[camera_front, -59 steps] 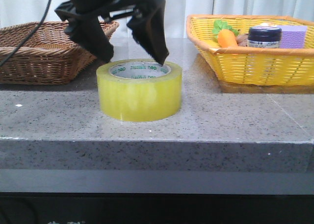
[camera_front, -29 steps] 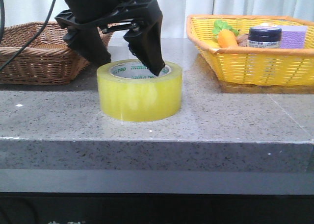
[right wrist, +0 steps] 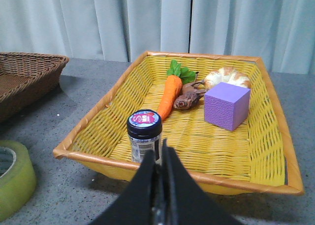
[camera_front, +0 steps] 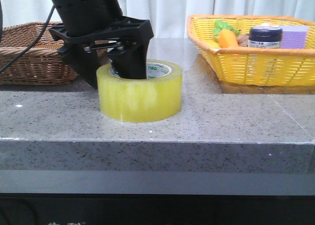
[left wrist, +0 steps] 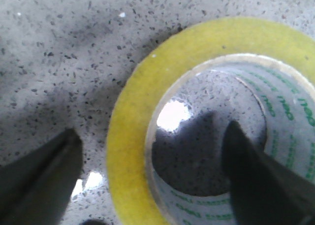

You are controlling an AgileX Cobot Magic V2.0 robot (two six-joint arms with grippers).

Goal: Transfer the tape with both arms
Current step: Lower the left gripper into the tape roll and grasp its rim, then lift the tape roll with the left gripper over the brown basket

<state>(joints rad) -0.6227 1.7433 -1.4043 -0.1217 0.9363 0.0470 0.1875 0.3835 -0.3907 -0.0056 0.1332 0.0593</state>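
Front view: left claw [camera_front: 114, 73] (open) straddles tape [camera_front: 140, 94].

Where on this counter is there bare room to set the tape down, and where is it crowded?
Bare granite runs along the front edge before the tape, and between the tape and the yellow basket. The brown basket shows bare weave inside. It is crowded at the roll, which the left tool straddles, and in the yellow basket around the jar, carrot and purple block.
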